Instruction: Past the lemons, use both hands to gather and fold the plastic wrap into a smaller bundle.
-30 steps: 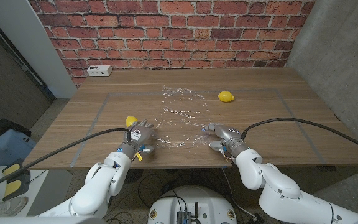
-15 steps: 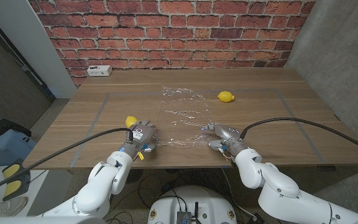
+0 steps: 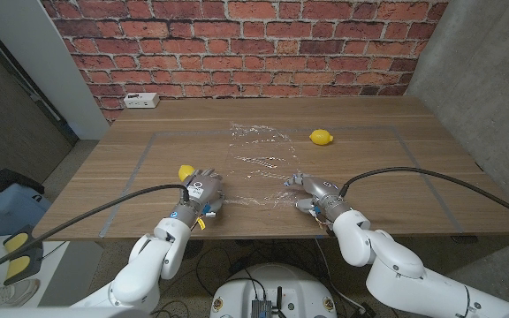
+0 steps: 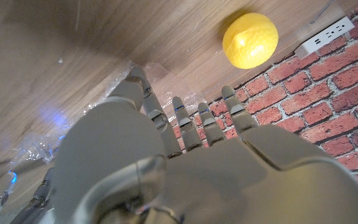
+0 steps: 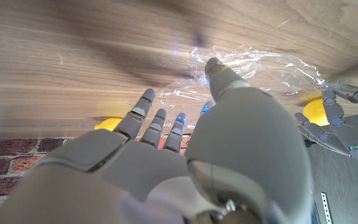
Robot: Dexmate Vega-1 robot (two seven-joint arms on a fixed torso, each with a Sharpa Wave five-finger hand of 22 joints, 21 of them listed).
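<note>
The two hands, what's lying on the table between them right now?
In the head view, the plastic wrap lies between the left hand and right hand.

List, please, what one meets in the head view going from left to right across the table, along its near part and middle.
Lemon → left hand → plastic wrap → right hand → second lemon, which lies farther back on the table.
</note>
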